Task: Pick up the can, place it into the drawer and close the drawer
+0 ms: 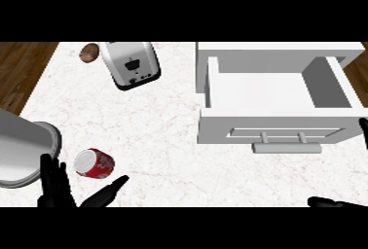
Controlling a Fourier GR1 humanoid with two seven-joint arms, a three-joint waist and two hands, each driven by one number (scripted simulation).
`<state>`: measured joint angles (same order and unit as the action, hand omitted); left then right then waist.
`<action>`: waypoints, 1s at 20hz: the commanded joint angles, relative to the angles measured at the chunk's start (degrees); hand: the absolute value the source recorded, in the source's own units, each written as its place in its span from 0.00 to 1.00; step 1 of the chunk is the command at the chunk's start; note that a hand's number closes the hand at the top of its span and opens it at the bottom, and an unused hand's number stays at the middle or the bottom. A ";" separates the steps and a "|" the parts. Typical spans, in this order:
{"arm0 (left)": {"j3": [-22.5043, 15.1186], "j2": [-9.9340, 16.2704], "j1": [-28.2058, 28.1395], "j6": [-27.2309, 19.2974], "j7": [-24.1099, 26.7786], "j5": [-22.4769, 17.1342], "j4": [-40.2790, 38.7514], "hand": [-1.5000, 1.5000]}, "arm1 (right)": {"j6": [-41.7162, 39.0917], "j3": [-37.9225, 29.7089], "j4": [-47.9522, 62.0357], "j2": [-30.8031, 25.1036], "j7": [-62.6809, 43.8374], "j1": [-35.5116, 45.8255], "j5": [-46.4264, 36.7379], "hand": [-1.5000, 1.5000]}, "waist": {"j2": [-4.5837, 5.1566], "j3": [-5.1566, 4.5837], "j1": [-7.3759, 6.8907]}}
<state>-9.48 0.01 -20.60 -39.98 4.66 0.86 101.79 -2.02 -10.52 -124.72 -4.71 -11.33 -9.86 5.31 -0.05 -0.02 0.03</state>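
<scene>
White marble counter [165, 121] fills the scene, with wooden floor [18, 68] showing at the far left. Red can [94, 162] stands upright at the near left, just beside a grey rounded tray [22, 151] at the left edge. Left hand [61, 192] sits just near of the can, fingers straight and spread, thumb out to the right, gripping nothing. Right hand [334, 203] barely shows at the near right edge; its fingers cannot be made out. White drawer [277, 97] stands open at the right, handle [287, 146] facing near. Toaster [131, 64] and a brown potato [89, 52] sit at the far side
</scene>
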 commanded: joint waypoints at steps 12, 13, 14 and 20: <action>9.70 -0.01 7.47 5.75 15.23 -13.46 -21.84 0.00 | -2.83 -6.67 -5.84 -2.18 -5.21 -0.62 5.82 0.00 | 0.01 0.00 0.11; 6.98 -0.01 6.26 4.16 21.30 -16.37 -25.72 0.00 | -2.48 -5.21 -0.83 -1.57 -2.73 1.99 3.56 0.00 | 0.04 0.00 -0.06; 8.83 0.92 4.88 4.41 13.42 -12.89 -19.06 0.00 | -1.90 -3.91 -1.33 -0.03 -2.00 1.85 2.42 0.00 | 0.02 0.02 -0.08; 12.17 0.00 13.22 8.02 27.54 -21.36 -39.02 0.00 | -3.82 -4.92 -5.41 -0.04 -3.23 -1.97 2.10 0.00 | 0.05 -0.02 0.20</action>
<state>1.01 0.21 -11.52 -33.53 25.91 -16.58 72.58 -5.41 -15.24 -129.03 -4.92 -14.23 -11.22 8.13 -0.03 -0.02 0.12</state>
